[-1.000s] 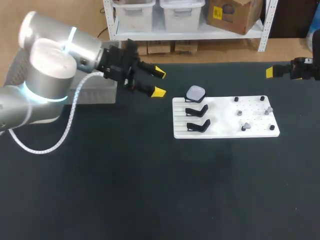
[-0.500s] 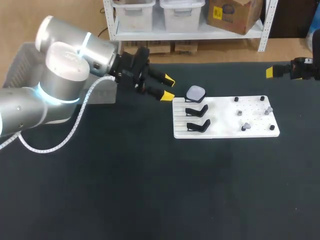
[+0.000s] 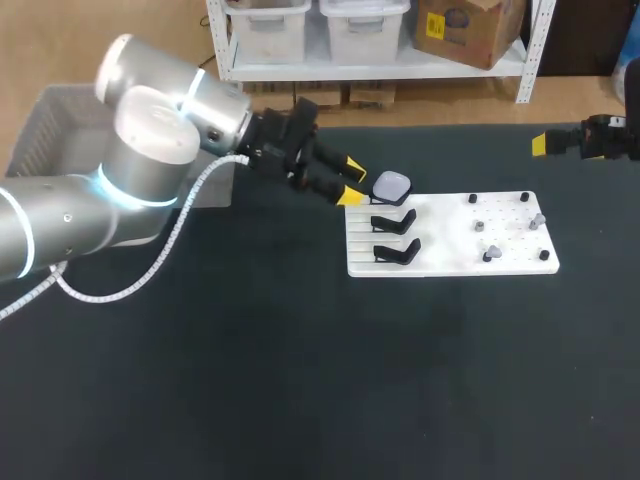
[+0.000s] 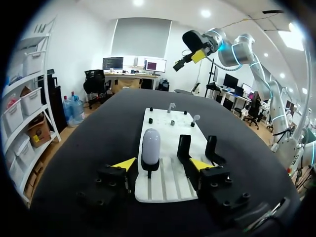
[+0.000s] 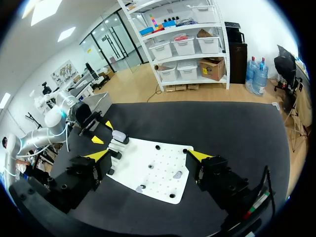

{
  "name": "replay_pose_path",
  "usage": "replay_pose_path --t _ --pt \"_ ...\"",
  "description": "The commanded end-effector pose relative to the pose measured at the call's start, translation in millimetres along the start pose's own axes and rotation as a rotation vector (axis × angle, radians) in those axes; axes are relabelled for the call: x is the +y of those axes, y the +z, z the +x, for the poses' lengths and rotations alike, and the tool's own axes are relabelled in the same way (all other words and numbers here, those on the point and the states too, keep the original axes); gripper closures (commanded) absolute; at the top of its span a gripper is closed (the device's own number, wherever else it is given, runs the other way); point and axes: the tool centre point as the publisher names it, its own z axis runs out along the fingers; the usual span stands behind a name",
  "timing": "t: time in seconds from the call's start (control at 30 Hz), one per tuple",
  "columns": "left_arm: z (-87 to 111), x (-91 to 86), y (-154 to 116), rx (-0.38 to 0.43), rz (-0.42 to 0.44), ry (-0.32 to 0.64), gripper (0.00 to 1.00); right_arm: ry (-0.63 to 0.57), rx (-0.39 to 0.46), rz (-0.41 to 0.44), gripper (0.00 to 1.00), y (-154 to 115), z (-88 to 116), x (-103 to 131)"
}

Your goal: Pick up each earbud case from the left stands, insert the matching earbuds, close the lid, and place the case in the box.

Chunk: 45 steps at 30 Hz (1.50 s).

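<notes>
Black tabletop (image 3: 300,380) bears a white board (image 3: 500,255) where the pale earbud case (image 3: 391,186) sits on the endmost stand (image 4: 149,166), just ahead of the left gripper (image 3: 353,183), whose yellow-tipped fingers stand spread apart.

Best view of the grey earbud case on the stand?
Left wrist view: earbud case large and close, just ahead of the open left gripper. Head view shows it small from above; right wrist view, a distant speck.
</notes>
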Motion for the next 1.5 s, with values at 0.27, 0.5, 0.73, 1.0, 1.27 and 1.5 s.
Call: replay_pose_path --t 0.27,0.5,0.73,1.0,1.27,1.5 --pt "-2.0 9.6 10.5 0.013 0.029 0.005 0.47 0.000 0.001 0.002 0.00 -0.4 0.1 0.2" --pt "-5.7 16.0 15.7 0.019 0.037 0.021 0.41 0.000 0.001 0.002 0.00 -0.4 0.1 0.2" --pt "-3.3 20.1 20.9 0.029 0.050 0.028 0.42 0.000 0.001 0.002 0.00 -0.4 0.1 0.2" --pt "-0.9 22.5 26.0 0.026 0.057 0.029 0.45 0.000 0.001 0.002 0.00 -0.4 0.1 0.2" --pt "-1.2 24.5 30.5 0.020 0.062 0.031 0.49 0.000 0.001 0.002 0.00 -0.4 0.1 0.2" --pt "-1.0 27.0 33.9 0.026 0.061 0.031 0.50 0.000 0.001 0.002 0.00 -0.4 0.1 0.2"
